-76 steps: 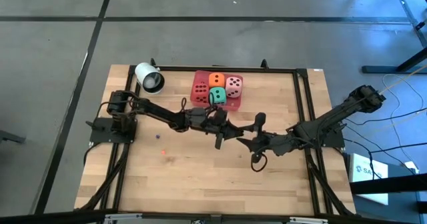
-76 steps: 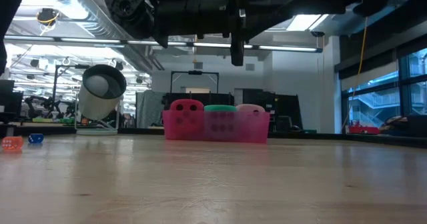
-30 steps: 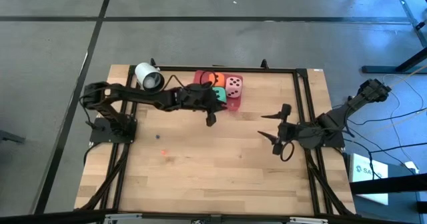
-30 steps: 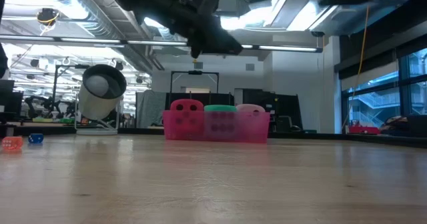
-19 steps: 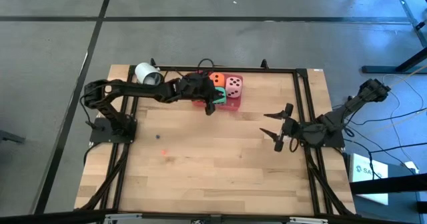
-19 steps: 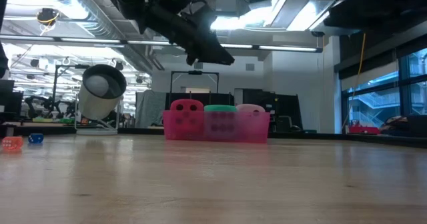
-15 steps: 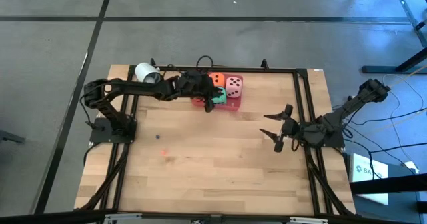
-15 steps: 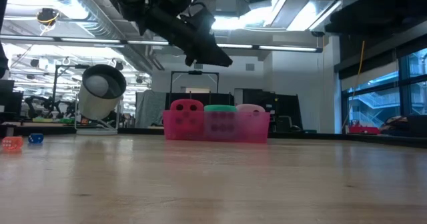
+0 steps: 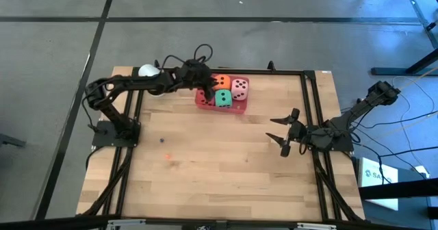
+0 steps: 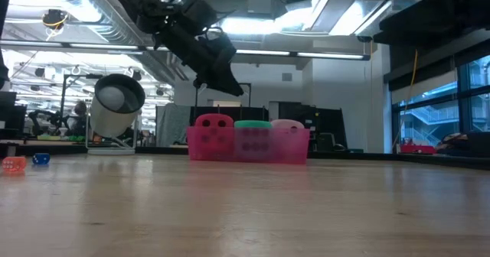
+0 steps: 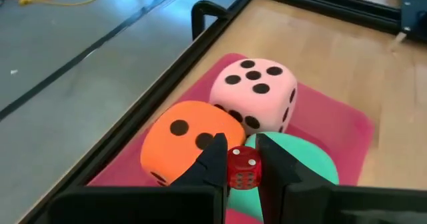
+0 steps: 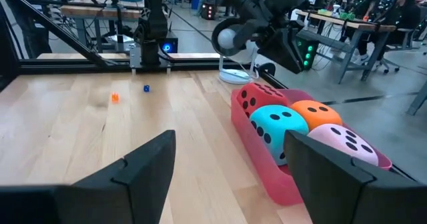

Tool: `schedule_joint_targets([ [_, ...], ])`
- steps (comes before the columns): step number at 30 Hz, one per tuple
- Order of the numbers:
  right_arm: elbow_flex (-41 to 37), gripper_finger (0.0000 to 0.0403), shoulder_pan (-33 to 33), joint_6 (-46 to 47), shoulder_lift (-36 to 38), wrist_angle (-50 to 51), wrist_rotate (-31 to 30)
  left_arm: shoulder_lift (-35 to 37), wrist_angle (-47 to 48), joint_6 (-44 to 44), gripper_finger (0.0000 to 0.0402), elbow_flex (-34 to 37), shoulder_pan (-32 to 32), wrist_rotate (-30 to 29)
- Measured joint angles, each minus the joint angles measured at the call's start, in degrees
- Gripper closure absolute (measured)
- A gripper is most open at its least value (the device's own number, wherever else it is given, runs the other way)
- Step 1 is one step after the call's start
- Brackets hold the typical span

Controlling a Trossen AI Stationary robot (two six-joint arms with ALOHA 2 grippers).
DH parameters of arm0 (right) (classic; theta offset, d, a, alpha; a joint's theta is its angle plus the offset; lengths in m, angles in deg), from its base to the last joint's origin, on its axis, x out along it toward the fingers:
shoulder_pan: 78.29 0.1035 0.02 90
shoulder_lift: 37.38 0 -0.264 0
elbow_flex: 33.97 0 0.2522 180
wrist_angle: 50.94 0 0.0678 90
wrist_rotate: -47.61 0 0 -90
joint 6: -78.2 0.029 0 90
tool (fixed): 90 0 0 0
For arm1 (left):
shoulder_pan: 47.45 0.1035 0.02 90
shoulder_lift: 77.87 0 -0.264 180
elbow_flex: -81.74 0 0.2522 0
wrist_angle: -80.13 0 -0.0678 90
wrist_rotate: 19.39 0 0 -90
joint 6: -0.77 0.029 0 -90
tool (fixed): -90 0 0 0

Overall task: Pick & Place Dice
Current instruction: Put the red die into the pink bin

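Left gripper [image 11: 241, 159] pinching tiny red die [image 11: 243, 169] above wooden table [image 9: 226, 161].

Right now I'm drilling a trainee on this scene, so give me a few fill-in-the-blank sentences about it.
1. The left gripper pinches a small ____ die.
2. It hovers over the pink tray, which holds ____ big dice.
3. The right gripper waits over the table's right side with its jaws ____.
Missing words: red; four; open.
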Motion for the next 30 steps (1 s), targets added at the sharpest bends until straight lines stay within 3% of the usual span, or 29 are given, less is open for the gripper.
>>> schedule_joint_targets([
  [6,0.0,0.0124,-0.23,-0.44,0.0,0.0,-0.06,-2.91,3.14,1.23,0.037,-4.58,0.47,1.8],
  [13,0.0,0.0124,-0.92,-0.1,0.0,0.04,1.37,-12.93,14.66,4.28,0.0369,-17.17,1.19,1.68],
  [18,0.0,0.0124,-0.92,0.32,0.0,0.45,1.38,-16.93,16.16,4.41,0.037,-23.24,1.51,9.16],
  [22,0.0,0.0124,-0.92,0.3,0.0,0.49,1.38,-19.68,18.5,6.26,0.037,-26.91,-1.1,11.3],
  [30,-0.02,0.0124,-0.94,0.26,0.0,0.94,1.36,-24.43,23.78,9.14,0.0368,-33.83,-6.34,9.98],
])
